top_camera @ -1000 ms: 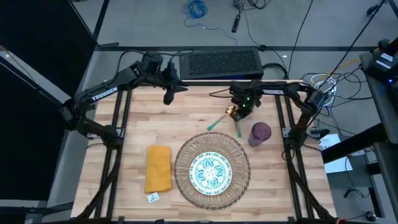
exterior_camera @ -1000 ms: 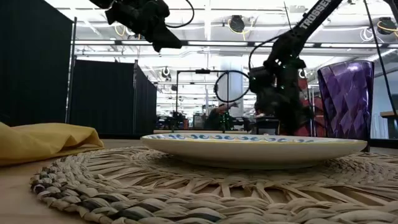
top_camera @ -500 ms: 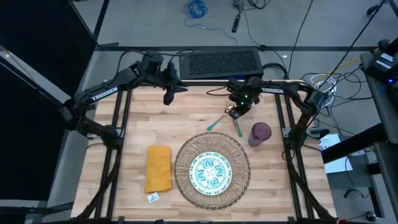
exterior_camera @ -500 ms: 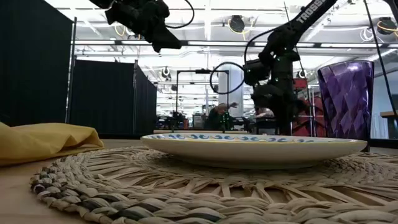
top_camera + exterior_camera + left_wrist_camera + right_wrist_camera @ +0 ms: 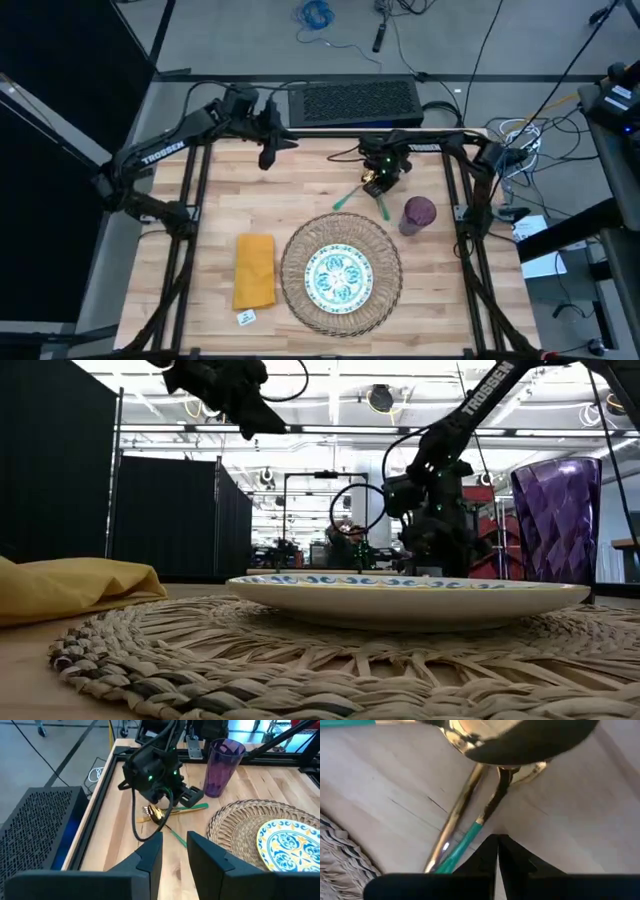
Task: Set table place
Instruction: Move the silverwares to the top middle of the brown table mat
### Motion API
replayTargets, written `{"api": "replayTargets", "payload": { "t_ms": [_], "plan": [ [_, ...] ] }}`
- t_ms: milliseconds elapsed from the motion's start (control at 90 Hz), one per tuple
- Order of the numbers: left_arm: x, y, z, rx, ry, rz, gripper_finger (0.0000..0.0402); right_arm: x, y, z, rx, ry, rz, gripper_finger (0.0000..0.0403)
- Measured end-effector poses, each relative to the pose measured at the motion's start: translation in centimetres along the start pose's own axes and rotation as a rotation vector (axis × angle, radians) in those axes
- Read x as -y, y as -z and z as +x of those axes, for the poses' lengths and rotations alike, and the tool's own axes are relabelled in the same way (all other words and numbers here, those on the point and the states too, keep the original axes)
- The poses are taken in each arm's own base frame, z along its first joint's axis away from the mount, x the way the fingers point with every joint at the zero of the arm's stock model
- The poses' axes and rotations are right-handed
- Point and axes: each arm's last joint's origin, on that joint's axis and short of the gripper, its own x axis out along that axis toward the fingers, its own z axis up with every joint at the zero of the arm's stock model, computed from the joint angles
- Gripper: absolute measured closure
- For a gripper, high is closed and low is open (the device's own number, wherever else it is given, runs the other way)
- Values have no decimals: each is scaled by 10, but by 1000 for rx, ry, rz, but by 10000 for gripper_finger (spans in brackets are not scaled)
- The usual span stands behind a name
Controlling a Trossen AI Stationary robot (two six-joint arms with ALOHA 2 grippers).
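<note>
On the left of the table (image 5: 310, 170), the mustard-yellow napkin (image 5: 254, 270) is laid flat beside the woven mat (image 5: 342, 272), close to its edge. Above the far left part of the tabletop the left gripper (image 5: 268, 152) is held high and idle; in the left wrist view its fingers (image 5: 150, 857) are seen a narrow gap apart, with nothing between them. Over the last second this arm has hardly moved.

At the centre, the patterned plate (image 5: 341, 277) is seated in the middle of the mat. Just beyond the mat's far rim the gold cutlery (image 5: 366, 193) is piled loosely, two green handles splayed outward and the gold ends crossed.

The change is found at the right gripper (image 5: 378, 180). A second ago it was lying slightly farther right; it has since been shifted a little leftward and is now poised directly over the crossed gold ends. In the right wrist view its fingers (image 5: 490, 855) are pressed together to a point, and nothing is seen gripped. A pick from the pile is therefore judged to be in preparation rather than done, and the cutlery is yet to be placed beside the plate.

Farthest right, the purple cup (image 5: 418, 214) is stood upright just off the mat's edge, near the cutlery.
</note>
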Motion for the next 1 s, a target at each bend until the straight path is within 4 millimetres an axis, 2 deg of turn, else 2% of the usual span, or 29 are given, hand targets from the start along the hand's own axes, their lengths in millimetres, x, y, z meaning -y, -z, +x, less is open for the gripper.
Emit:
{"api": "replayTargets", "payload": {
  "t_ms": [156,344,444,544,700,811,1000],
  "plan": [
    [4,-2,-6,-1,-3,1,327,-13,-17,-10,120,-64,-42,403],
    [5,-1,-7,-7,-3,-3,327,-34,-30,-19,255,-182,-94,403],
    [6,-1,-8,-15,0,-8,327,-39,-33,-19,290,-219,-106,403],
    [6,0,-8,-22,4,-13,327,-37,-32,-20,270,-206,-112,403],
    [8,0,-7,-27,12,-13,327,-26,-26,-25,192,-95,-99,403],
    [8,0,-6,-27,13,-12,327,-18,-27,-25,182,-80,-85,403],
    [9,1,-7,-33,16,-15,327,-11,-35,-6,138,-70,-73,403]
  ]
}}
